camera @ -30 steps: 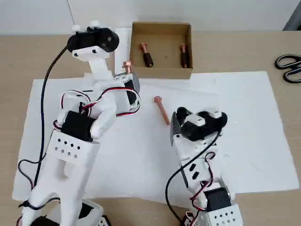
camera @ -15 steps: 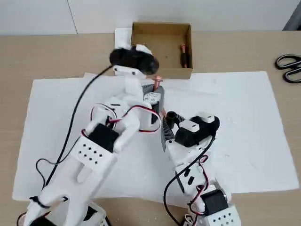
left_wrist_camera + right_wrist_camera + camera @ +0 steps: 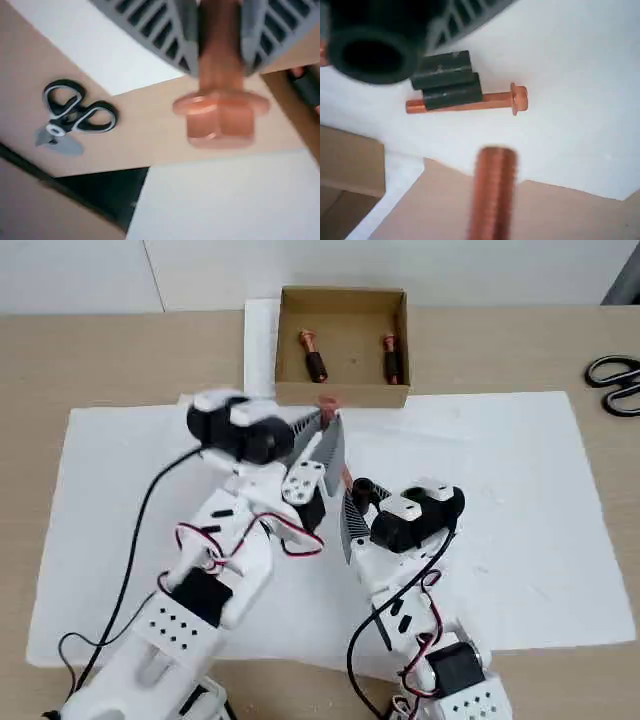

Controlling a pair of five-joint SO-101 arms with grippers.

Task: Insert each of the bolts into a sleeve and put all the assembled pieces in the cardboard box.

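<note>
Open white sheet (image 3: 530, 500) toward the scissors (image 3: 615, 380); cardboard box (image 3: 370, 395) wall at its far edge.

Bystanders on the tan wooden tabletop (image 3: 90, 350)
A large white paper sheet (image 3: 530, 500) covers the middle of the table. Just off the sheet's far right corner, on bare wood, lies a pair of black-handled scissors (image 3: 614, 383) — the left wrist view shows the scissors (image 3: 75, 117) too. A narrow white strip (image 3: 259, 340) juts past the sheet's far edge.
</note>
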